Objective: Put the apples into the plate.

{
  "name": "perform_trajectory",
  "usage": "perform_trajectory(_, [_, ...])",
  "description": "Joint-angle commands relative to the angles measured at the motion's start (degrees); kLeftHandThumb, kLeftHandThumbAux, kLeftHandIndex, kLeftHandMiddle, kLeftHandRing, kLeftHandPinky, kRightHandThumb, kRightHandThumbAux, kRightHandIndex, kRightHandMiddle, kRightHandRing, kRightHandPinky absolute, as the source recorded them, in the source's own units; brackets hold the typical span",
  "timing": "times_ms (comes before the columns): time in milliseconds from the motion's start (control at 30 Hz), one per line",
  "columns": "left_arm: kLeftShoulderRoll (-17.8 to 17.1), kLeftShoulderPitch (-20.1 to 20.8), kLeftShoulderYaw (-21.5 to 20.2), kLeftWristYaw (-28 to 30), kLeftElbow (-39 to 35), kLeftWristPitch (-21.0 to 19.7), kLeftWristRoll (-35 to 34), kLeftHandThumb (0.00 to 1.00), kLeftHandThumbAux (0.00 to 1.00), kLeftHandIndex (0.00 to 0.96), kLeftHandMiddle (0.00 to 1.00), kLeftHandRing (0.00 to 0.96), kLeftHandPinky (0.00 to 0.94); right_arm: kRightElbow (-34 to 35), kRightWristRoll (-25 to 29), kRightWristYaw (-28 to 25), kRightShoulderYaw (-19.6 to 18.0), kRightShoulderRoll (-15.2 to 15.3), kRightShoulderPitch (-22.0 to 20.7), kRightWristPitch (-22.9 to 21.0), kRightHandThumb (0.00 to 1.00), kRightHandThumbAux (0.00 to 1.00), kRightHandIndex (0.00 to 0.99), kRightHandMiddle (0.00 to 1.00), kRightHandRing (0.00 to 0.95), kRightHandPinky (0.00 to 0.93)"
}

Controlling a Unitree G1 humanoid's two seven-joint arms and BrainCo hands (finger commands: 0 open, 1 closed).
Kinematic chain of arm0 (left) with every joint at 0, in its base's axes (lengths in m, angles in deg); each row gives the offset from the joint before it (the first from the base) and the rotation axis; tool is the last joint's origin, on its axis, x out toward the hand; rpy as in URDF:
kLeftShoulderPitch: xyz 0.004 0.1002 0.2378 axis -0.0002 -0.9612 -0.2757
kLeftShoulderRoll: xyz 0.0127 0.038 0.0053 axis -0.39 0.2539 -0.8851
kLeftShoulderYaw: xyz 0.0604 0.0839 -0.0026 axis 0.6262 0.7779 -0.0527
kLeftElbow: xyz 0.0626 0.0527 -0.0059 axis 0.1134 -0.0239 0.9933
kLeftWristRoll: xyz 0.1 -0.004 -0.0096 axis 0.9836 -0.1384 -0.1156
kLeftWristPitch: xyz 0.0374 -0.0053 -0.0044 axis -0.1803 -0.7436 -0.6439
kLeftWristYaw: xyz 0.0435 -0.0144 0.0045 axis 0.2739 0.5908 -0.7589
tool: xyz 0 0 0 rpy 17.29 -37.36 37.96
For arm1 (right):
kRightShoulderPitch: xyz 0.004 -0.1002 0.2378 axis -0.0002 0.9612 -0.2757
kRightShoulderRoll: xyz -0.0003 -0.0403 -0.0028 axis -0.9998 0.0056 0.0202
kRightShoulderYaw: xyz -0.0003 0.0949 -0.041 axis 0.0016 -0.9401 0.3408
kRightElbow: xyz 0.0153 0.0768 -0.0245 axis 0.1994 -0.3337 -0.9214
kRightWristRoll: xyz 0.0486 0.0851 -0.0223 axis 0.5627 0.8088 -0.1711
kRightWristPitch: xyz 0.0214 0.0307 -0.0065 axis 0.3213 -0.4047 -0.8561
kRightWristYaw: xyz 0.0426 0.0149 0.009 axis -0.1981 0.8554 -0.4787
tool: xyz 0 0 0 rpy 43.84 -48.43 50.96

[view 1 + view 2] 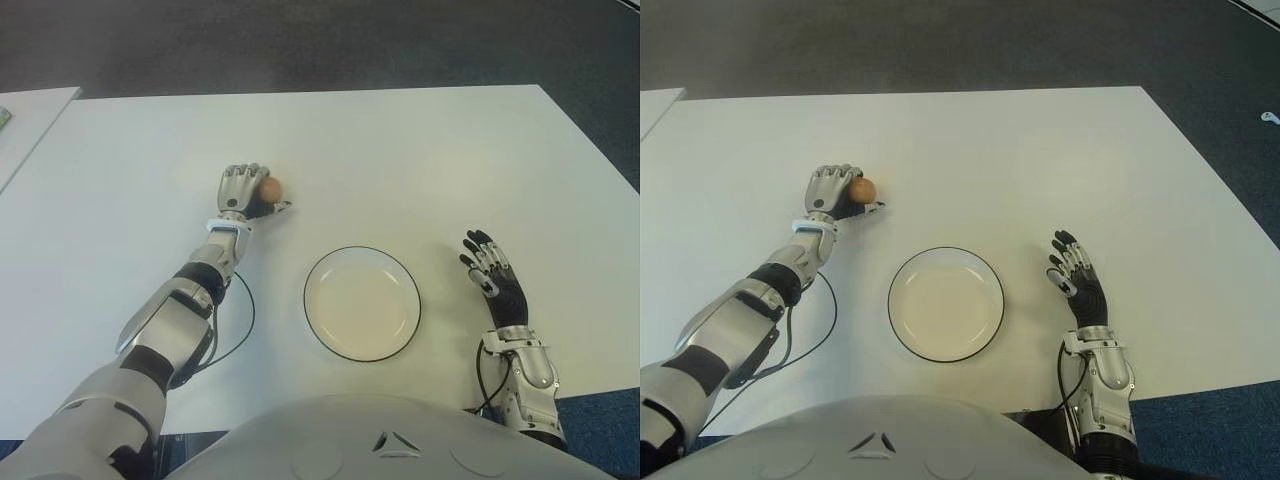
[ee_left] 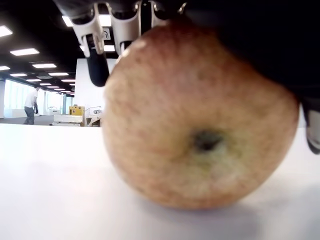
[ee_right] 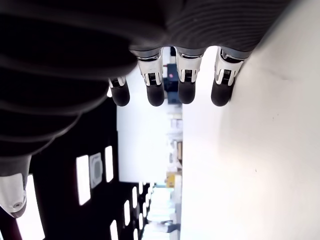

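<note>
The left robot hand (image 1: 243,190) curls around the apple (image 1: 270,188), which sits on the white surface (image 1: 420,160) toward its far edge, beyond the empty plate (image 1: 362,303). The right robot hand (image 1: 490,272) shows beside the plate's right, fingers spread.

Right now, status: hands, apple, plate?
Left hand curled around apple, apple on the table. Right hand open, idle right of plate. Plate empty, path to it clear.
</note>
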Motion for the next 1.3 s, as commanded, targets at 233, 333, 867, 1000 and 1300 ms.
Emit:
perform_trajectory(233, [2.5,-3.6,3.14,7.8,6.92,-2.14,-0.41,0.73,0.688,0.443,0.739,0.739,0.737,-1.76,1.5,-0.38,-0.58,-0.8,4.13,-5.85,0.05,0.499,0.043,0.062,0.02,0.001])
perform_trajectory(333, [2.86,-4.08,2.35,7.36,6.37,-1.58,-1.77,0.736,0.693,0.443,0.768,0.764,0.774,-1.23,1.69,-0.31,-0.86,-0.73,4.24,-6.17,0.052,0.501,0.05,0.069,0.026,0.005])
perform_trajectory(867, [3.05,-4.53,-0.52,8.07,4.58,2.47,-6.85,0.748,0.697,0.443,0.84,0.842,0.827,-2.33,2.76,-1.0,-2.66,-1.0,3.21,-5.32,0.072,0.535,0.067,0.092,0.045,0.006])
perform_trajectory(1000, [2.86,-4.58,-0.44,7.67,4.42,3.26,-7.0,0.749,0.697,0.443,0.844,0.844,0.816,-2.35,2.54,-0.79,-2.83,-0.96,3.03,-5.31,0.069,0.538,0.066,0.092,0.043,0.001])
perform_trajectory(1300, [2.83,-4.61,-0.93,8.13,4.19,4.17,-8.02,0.749,0.698,0.443,0.841,0.842,0.815,-2.76,2.38,-0.52,-3.26,-0.88,2.68,-5.22,0.068,0.534,0.069,0.092,0.037,0.0])
